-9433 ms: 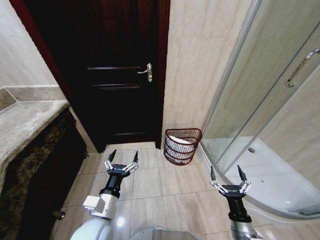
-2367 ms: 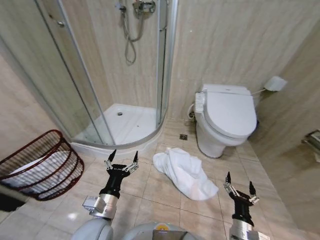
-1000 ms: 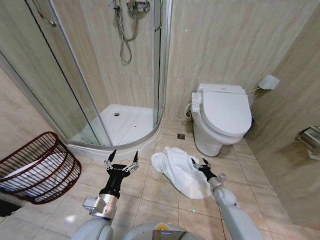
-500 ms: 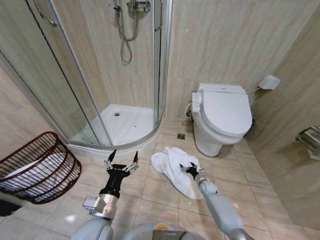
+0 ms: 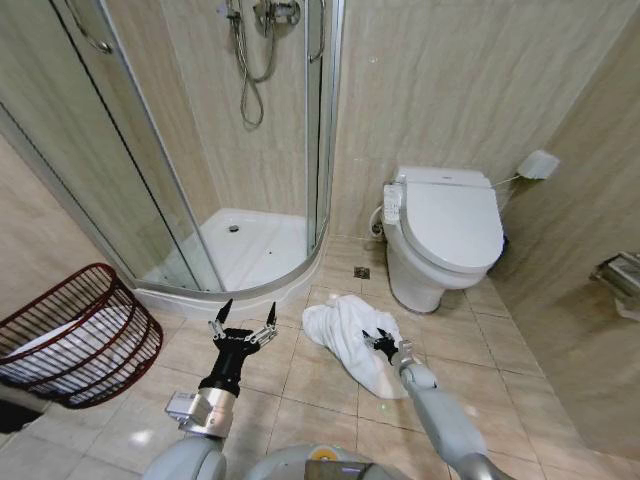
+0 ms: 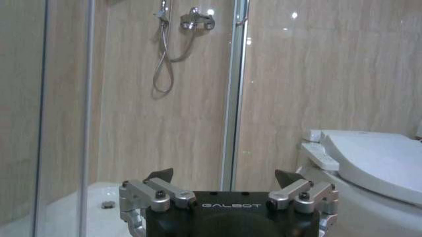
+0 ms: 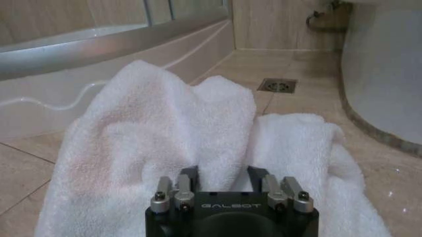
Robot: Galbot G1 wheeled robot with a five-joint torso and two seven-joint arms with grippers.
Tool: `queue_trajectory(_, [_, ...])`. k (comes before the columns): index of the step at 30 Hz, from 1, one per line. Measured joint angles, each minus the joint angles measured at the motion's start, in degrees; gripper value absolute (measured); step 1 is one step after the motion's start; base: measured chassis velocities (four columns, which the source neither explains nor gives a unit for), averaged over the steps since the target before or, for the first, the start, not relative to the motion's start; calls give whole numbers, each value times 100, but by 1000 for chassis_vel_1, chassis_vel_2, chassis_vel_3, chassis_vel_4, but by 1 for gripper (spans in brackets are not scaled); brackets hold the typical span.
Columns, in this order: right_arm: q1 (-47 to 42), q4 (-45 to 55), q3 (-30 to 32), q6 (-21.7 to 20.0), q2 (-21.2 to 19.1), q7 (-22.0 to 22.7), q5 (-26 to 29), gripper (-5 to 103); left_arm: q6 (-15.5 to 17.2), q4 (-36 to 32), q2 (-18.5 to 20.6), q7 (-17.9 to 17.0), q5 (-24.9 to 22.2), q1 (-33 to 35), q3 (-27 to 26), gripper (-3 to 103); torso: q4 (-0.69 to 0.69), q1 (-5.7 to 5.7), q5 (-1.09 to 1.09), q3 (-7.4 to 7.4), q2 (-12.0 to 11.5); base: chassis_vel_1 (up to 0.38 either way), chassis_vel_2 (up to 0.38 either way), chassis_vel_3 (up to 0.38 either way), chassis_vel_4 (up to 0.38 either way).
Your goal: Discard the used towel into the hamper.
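White terry cloth bunches up around the right gripper [image 7: 224, 178], which is pressed into a fold of the towel [image 5: 345, 335]; its jaws are still about half open and closing on that ridge of cloth, not yet gripping it. The towel lies crumpled on the floor tiles [image 5: 320, 385], between the shower's curved sill and the toilet's foot, not yet lifted. The left gripper [image 5: 242, 329] hangs parked and spread wide above the tiles near the robot's front, holding nothing. So the pick-up looks only just begun; lifting, carrying and dropping are all left. The hamper [image 5: 75, 335] stands at the floor's left edge beside the shower enclosure [image 5: 215, 235], with pale cloth already inside. Farther back, the toilet [image 5: 445, 235] stands against the wall. Open floor lies between towel and hamper, with nothing on it to block the way.
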Motion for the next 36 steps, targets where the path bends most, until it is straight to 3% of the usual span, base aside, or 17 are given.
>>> queue_trajectory(4, [-42, 26, 41, -3, 14, 44, 21, 37, 0, 0, 0, 0, 0, 0, 0, 100, 0, 0, 0, 0, 0, 0, 0, 0, 0])
queue_trajectory(6, [-58, 44, 48, -5, 15, 50, 26, 37, 0, 0, 0, 0, 0, 0, 0, 100, 0, 0, 0, 0, 0, 0, 0, 0, 0])
queue_trajectory(9, [-90, 83, 66, -6, 15, 59, 31, 21, 0, 0, 0, 0, 0, 0, 0, 100, 0, 0, 0, 0, 0, 0, 0, 0, 0])
queue_trajectory(15, [-176, 189, 102, -5, -18, 59, 42, 3, 0, 0, 0, 0, 0, 0, 0, 100, 0, 0, 0, 0, 0, 0, 0, 0, 0])
queue_trajectory(28, [-516, 828, 506, 43, -76, -97, 17, 2, 0, -1, 0, 0, 0, 0, 0, 100, 0, 0, 0, 1, 0, 0, 0, 0, 0])
queue_trajectory(31, [-872, 1588, 850, 342, -10, 22, -54, 2, 0, 0, 0, 0, 0, 0, 0, 100, 1, 0, 1, 1, 0, 0, 0, 0, 0])
queue_trajectory(36, [-1447, 2746, 1115, 473, -13, 228, -117, 2, 0, -1, 1, 1, 0, 0, 1, 100, -1, 0, 1, 1, 1, 0, 0, 0, 0])
